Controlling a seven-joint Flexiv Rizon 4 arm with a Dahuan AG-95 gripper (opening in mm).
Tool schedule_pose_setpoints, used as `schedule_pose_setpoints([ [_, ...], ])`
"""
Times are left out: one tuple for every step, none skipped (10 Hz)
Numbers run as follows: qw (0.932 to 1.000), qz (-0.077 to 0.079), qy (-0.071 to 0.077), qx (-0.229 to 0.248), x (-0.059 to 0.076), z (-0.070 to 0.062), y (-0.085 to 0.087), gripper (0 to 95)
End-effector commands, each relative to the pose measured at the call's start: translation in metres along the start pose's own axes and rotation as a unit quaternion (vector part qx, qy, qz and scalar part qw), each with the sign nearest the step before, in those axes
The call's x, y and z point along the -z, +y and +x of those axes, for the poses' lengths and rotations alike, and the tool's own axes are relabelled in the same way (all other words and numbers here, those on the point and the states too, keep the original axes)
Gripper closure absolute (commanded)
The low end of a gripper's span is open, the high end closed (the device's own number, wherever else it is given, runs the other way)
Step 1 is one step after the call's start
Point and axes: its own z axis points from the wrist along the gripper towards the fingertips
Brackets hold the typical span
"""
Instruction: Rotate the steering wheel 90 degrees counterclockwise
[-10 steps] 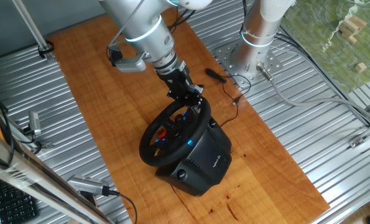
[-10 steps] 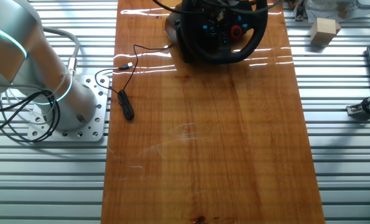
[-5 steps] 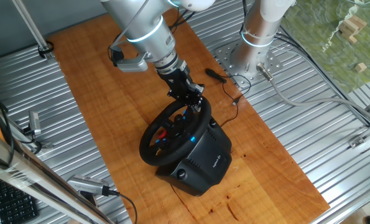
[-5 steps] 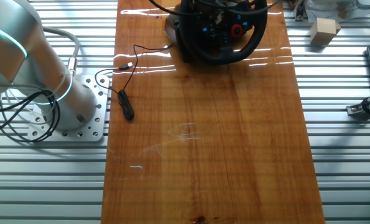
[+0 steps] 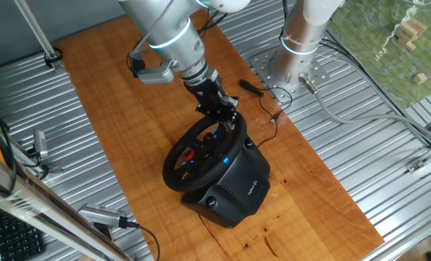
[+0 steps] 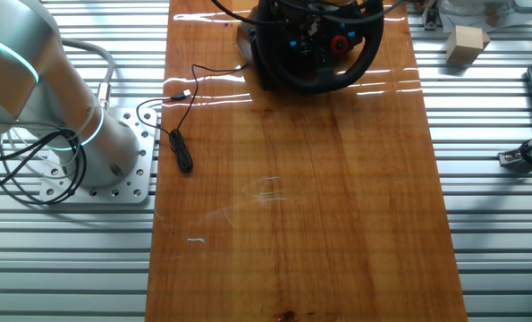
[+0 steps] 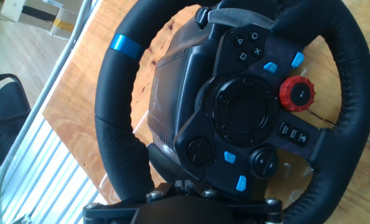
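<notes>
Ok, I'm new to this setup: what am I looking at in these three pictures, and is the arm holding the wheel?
It is one silver robot arm working on a wooden table. Two pictures come from fixed cameras on different sides of the table; the third comes from a camera on the arm's hand, looking along its fingers. The gripper sits at the far rim of the steering wheel, a black gaming wheel on a boxy black base. The hand view shows the wheel's rim close up, with a blue stripe and a red knob. The fingers themselves are hidden, so I cannot confirm a grip. A thin black cable also lies on the table.
</notes>
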Motion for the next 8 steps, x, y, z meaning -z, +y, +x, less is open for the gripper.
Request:
schedule_pose_setpoints([
  [1.0000, -0.001, 0.002, -0.002, -0.0001, 0.0013, 0.0012, 95.0],
  [1.0000, -0.001, 0.002, -0.002, -0.0003, 0.0015, 0.0012, 95.0],
  [1.0000, 0.000, 0.001, -0.002, -0.0005, 0.0018, 0.0012, 95.0],
  [1.0000, 0.000, 0.002, -0.004, -0.0006, 0.0018, 0.0012, 95.0],
  [1.0000, 0.001, 0.002, -0.005, -0.0006, 0.0019, 0.0012, 95.0],
  [1.0000, 0.001, 0.001, -0.006, -0.0006, 0.0019, 0.0012, 95.0],
  [1.0000, 0.002, 0.002, -0.007, -0.0006, 0.0019, 0.0012, 95.0],
  [1.0000, 0.003, 0.002, -0.009, -0.0006, 0.0019, 0.0012, 95.0],
])
